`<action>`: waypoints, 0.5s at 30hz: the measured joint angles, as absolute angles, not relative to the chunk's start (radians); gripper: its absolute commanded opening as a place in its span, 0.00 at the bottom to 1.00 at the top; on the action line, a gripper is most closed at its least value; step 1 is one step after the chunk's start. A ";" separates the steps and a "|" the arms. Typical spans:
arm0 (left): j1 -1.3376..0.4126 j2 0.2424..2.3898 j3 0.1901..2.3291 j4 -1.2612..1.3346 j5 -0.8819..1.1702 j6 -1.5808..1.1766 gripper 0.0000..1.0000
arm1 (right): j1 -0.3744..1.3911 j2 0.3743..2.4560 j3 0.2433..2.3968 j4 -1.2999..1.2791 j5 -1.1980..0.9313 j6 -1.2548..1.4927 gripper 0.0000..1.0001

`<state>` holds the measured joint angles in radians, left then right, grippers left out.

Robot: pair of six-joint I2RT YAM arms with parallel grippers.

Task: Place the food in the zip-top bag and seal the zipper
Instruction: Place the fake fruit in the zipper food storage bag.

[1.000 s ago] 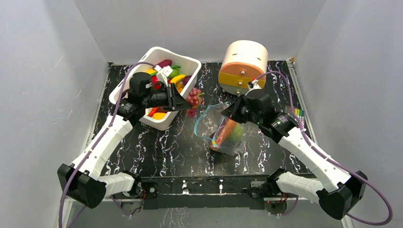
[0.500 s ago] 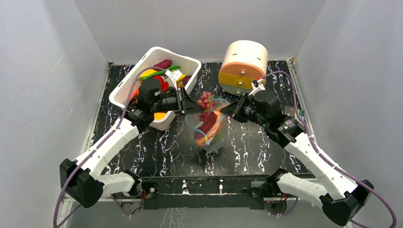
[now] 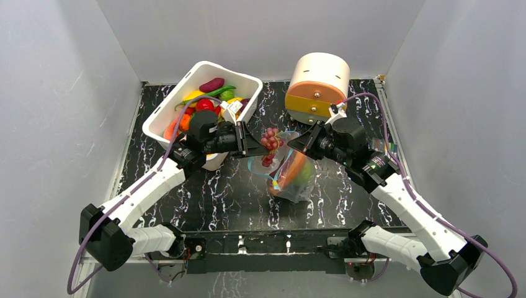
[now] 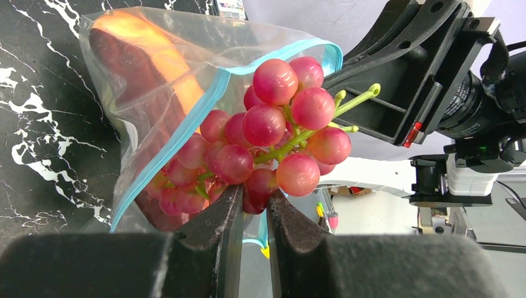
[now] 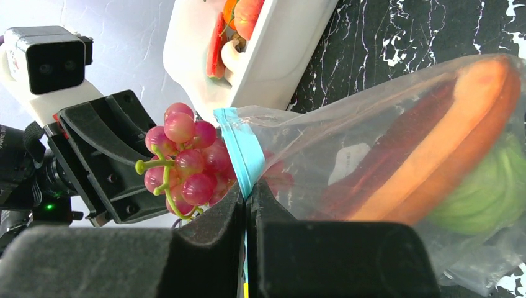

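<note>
Red grapes [image 4: 273, 143] are held in the narrow jaws of the left arm [image 3: 149, 180], right at the open mouth of the clear bag [image 5: 384, 155], with part of the bunch behind its blue zipper strip [image 5: 239, 146]. The right arm's [image 3: 403, 192] jaws are pressed tight on that strip, holding the mouth up. Inside lie a hot dog in a bun and a green cabbage [image 5: 490, 192]. A white bin [image 3: 186, 81] of other food stands on the table [image 3: 217, 186] nearby.
</note>
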<state>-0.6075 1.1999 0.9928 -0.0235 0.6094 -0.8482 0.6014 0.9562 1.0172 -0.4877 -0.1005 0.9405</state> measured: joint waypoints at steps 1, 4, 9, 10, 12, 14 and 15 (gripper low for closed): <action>-0.612 1.200 0.993 -0.024 0.605 -0.848 0.02 | 0.601 0.956 1.017 -0.487 -0.101 0.942 0.00; -0.629 1.200 0.993 -0.030 0.588 -0.845 0.02 | 0.601 0.957 1.017 -0.482 -0.101 0.945 0.00; -0.651 1.202 0.993 -0.075 0.560 -0.825 0.02 | 0.601 0.957 1.016 -0.467 -0.101 0.949 0.00; -0.655 1.203 0.993 -0.089 0.553 -0.818 0.02 | 0.601 0.958 1.016 -0.464 -0.103 0.950 0.00; -0.662 1.205 0.993 -0.119 0.533 -0.804 0.02 | 0.601 0.964 1.015 -0.459 -0.105 0.949 0.00; -0.667 1.207 0.993 -0.144 0.517 -0.789 0.02 | 0.601 0.977 1.015 -0.452 -0.112 0.949 0.00; -0.670 1.208 0.994 -0.157 0.506 -0.781 0.02 | 0.601 0.984 1.015 -0.450 -0.115 0.949 0.00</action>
<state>-0.6704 1.2079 0.9936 -0.1566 0.5060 -0.7815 0.6014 0.9844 1.0149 -0.4500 -0.1146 0.9489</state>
